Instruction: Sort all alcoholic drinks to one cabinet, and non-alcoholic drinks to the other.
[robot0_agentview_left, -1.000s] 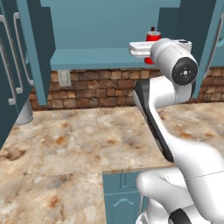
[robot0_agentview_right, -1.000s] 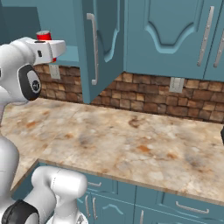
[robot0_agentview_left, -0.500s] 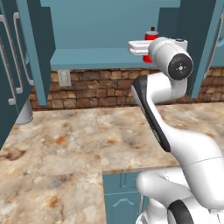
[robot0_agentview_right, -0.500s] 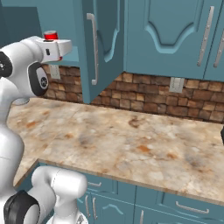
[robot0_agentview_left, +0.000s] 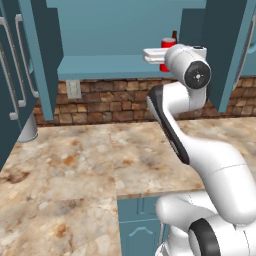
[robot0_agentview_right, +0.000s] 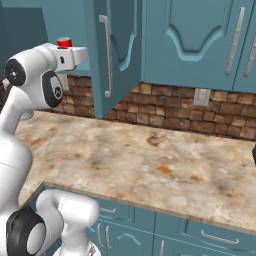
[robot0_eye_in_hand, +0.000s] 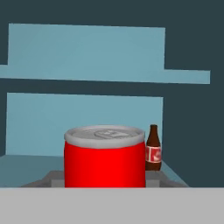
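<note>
Since a second ago the hand has pushed further into the open cabinet (robot0_agentview_left: 125, 67), carrying the red can (robot0_eye_in_hand: 105, 157) toward the cola bottle (robot0_eye_in_hand: 153, 154) at the back, grouping non-alcoholic drinks. Gripper (robot0_agentview_left: 162, 54) looks clamped on the can, half-closed. Hand view shows the bottle just beside the can; right base view shows the can top (robot0_agentview_right: 63, 42) above the hand.

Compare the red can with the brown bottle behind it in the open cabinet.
The red can is squat and wide with a silver top; the brown bottle is slim with a narrow neck. The can is plain red all round; the bottle is dark with a red label. The can sits at the gripper; the bottle stands farther back. Both are upright.
</note>
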